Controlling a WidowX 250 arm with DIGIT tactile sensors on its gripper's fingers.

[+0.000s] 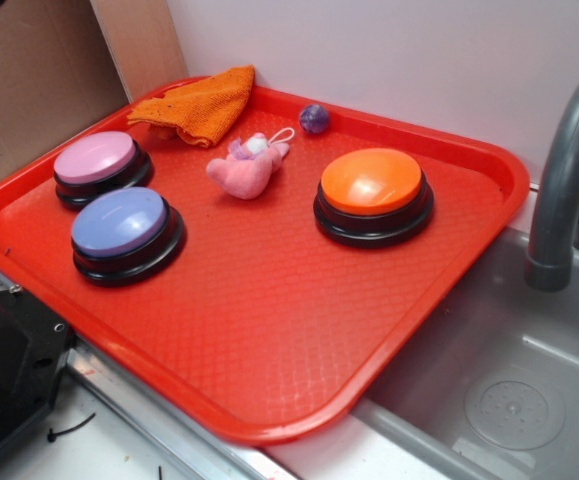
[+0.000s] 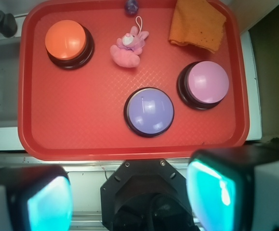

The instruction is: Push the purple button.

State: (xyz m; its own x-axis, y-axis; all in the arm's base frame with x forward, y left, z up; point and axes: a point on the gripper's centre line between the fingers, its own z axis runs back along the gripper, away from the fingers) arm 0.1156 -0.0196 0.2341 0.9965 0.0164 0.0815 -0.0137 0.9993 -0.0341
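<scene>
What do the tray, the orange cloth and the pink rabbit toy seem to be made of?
Tray: likely hard plastic, with a moulded diamond texture and slight sheen. Orange cloth: soft woven or terry fabric, matte, crumpled in folds. Pink rabbit toy: plush fabric, fuzzy surface, with a thin cord loop.

The red plastic tray (image 1: pixel 269 330) is looking bumpy, the round purple plastic button (image 1: pixel 121 222) is shining smoothly, and the orange cloth rag (image 1: pixel 197 103) is looking soft.

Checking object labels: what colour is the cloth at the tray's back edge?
Orange; the cloth shows best in the exterior view.
</scene>
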